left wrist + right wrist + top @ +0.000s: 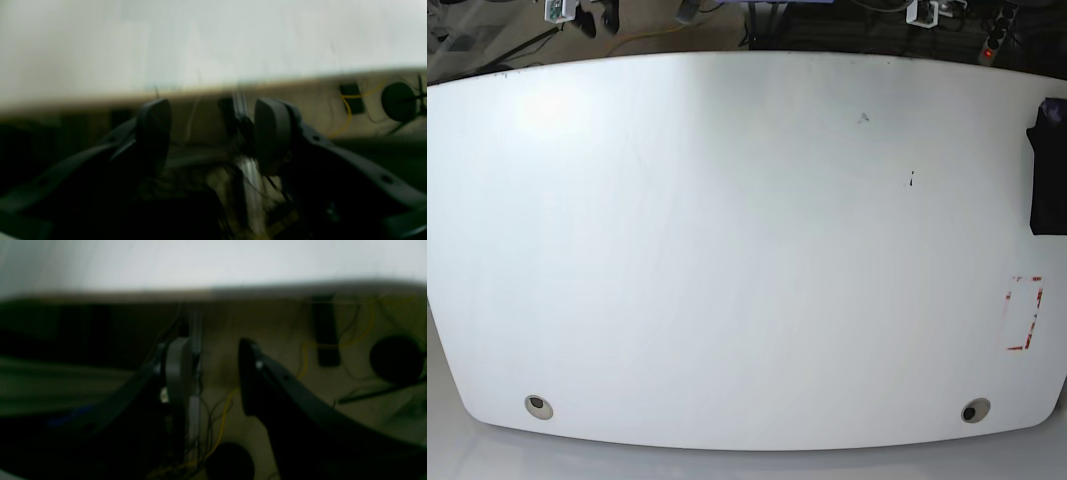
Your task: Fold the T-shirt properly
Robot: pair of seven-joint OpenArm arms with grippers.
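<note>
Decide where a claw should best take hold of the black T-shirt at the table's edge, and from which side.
Probably its straight edge facing the table's middle: the T-shirt lies at the base view's right, partly out of frame, so only that edge shows. Come from above with the left claw, open and on that side.

Lab: white table (pixel 727 250), floor cables (pixel 220 426)

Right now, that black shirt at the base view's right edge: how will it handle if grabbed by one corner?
Probably floppy: the T-shirt looks like soft dark cloth lying flat, so it would likely drape. Likely slides easily; the table looks smooth and glossy. Partly cropped.
</note>
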